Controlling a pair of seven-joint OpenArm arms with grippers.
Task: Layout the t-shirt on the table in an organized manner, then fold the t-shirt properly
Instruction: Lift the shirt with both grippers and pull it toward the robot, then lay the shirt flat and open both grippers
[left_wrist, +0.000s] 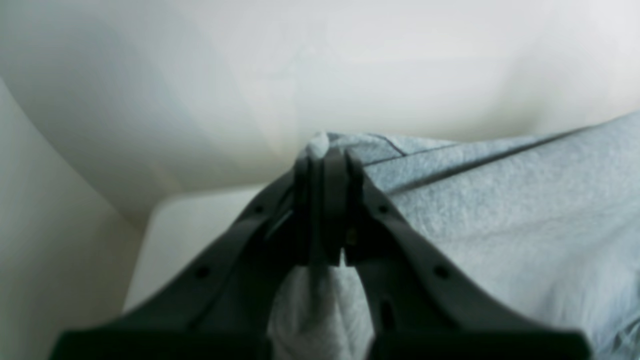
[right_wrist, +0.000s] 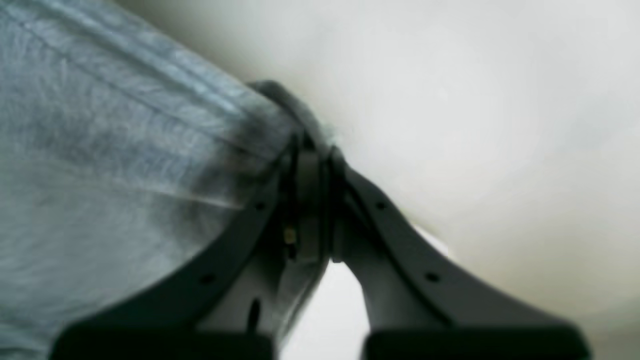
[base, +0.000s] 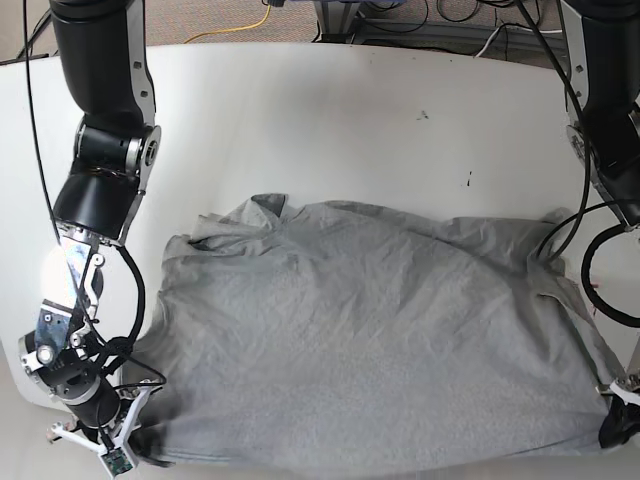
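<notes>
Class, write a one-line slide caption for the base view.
Both grippers, left gripper and right gripper, pinch the near corners of the grey t-shirt spread on the white table.

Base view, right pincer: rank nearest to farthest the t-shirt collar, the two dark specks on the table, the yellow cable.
1. Dark specks on the table, right of centre, nearest the right pincer.
2. t-shirt collar, upper left of the shirt.
3. Yellow cable, top edge, beyond the table.

Heather-grey t-shirt (base: 380, 340) spread wrinkled across white table (base: 330, 120), toward 6 o'clock, collar at 10 o'clock
</notes>
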